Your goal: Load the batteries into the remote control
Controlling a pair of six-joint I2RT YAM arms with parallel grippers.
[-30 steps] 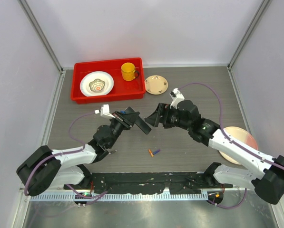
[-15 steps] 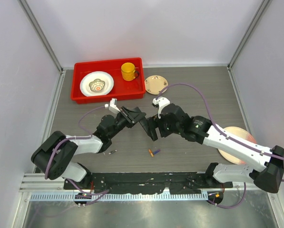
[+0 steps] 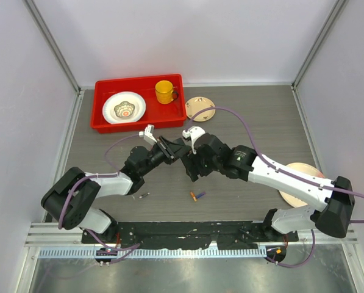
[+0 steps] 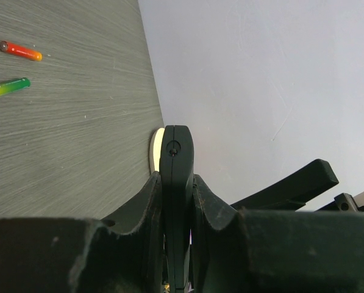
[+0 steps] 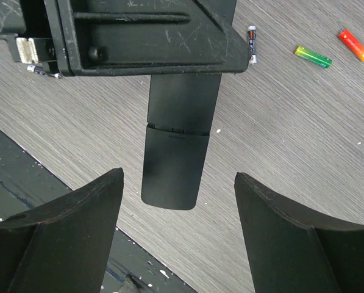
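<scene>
My left gripper is shut on the remote control, a slim black bar held off the table. It is edge-on between the fingers in the left wrist view. My right gripper is open. In the right wrist view its jaws stand wide either side of the remote's free end, without touching it. Two batteries, orange and purple, lie on the table in front. The right wrist view shows a green battery, a red one and a dark one.
A red tray with a white plate and a yellow mug stands at the back left. A small beige plate lies beside it. A pink plate lies under the right arm. Another small battery lies front left.
My right gripper has turned and now straddles the remote's free end. My left arm has reached forward with the remote and then held nearly still.
</scene>
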